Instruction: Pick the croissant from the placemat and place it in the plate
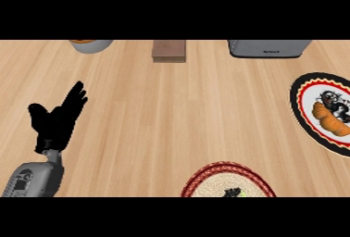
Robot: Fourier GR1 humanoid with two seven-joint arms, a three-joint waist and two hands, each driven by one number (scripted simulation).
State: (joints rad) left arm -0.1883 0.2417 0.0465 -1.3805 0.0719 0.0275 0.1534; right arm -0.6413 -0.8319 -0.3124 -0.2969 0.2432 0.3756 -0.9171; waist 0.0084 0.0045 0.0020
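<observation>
The croissant (328,118) lies on the placemat (301,111) at the worktop's (178,115) right edge. Far left of the placemat, the left hand (56,121) rests, fingers spread straight.

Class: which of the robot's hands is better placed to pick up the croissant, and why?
Likely the right: the golden-brown croissant lies at the far right, while the open black left hand rests far left. The right hand is out of view.
</observation>
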